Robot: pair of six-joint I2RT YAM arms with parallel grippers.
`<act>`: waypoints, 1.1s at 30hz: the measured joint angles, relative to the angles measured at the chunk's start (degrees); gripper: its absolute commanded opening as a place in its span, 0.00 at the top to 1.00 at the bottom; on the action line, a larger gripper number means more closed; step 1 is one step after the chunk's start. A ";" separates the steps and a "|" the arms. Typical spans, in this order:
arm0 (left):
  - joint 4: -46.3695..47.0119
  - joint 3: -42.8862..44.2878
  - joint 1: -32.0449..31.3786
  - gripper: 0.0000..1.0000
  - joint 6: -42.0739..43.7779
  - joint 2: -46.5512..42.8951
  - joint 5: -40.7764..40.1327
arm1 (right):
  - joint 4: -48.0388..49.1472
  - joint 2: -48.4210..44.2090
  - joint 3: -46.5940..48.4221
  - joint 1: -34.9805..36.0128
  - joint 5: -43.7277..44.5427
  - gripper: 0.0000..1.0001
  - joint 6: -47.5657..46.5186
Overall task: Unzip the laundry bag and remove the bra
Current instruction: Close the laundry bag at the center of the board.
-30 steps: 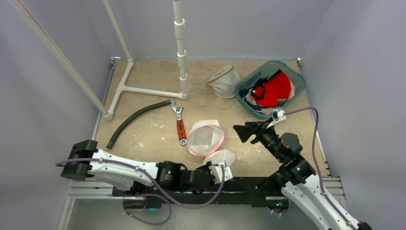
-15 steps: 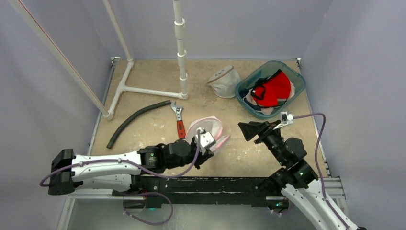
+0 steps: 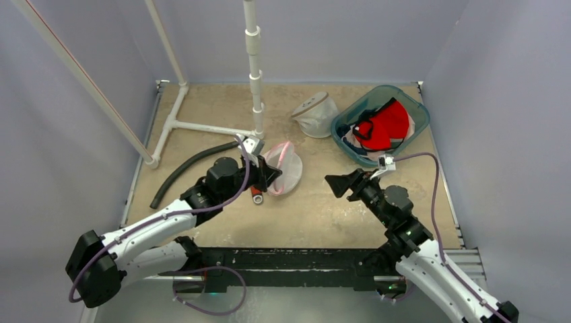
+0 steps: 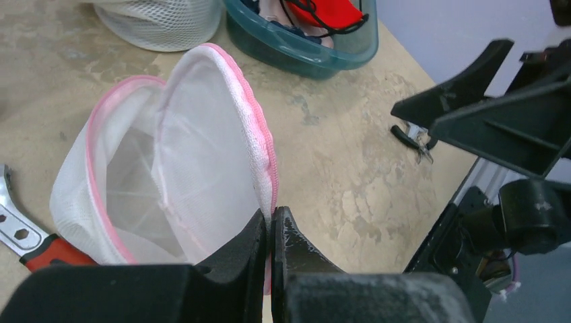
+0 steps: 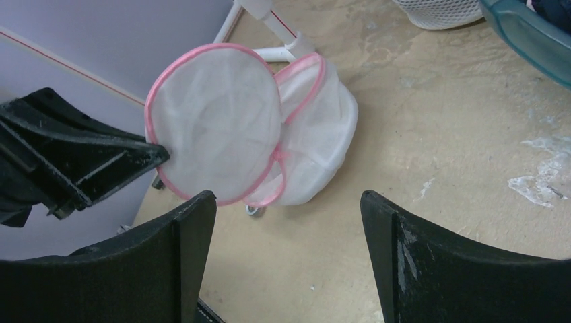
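The laundry bag (image 3: 285,167) is white mesh with a pink zip rim, and its round flap stands open. My left gripper (image 3: 271,175) is shut on the rim of that flap (image 4: 264,158) and holds the bag partly lifted over the table. Only mesh shows inside the bag (image 5: 222,121); no bra shows in it. A red garment with black straps (image 3: 382,125) lies in the teal tub (image 3: 416,108). My right gripper (image 3: 341,183) is open and empty, to the right of the bag and facing it (image 5: 289,202).
A second white mesh bag (image 3: 315,114) lies beside the tub. A red-handled wrench (image 3: 256,194) lies partly under the held bag. A black hose (image 3: 192,168) and a white pipe stand (image 3: 254,74) are at the left and back.
My left gripper has carried the bag from the near edge away and leftward, to beside the wrench, and the flap now stands up. My right gripper has shifted only slightly.
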 measured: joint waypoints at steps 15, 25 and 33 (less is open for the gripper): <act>18.40 -11.02 12.35 1.00 -17.03 0.59 7.39 | 16.52 15.32 -2.54 0.00 -4.15 0.24 0.07; 37.97 -19.41 13.84 1.00 -29.49 3.56 7.41 | 26.14 41.20 5.03 0.00 -6.03 0.38 0.13; 51.41 -24.11 16.09 1.00 -36.20 5.64 5.31 | 26.86 57.94 18.47 1.18 -8.81 0.44 -1.57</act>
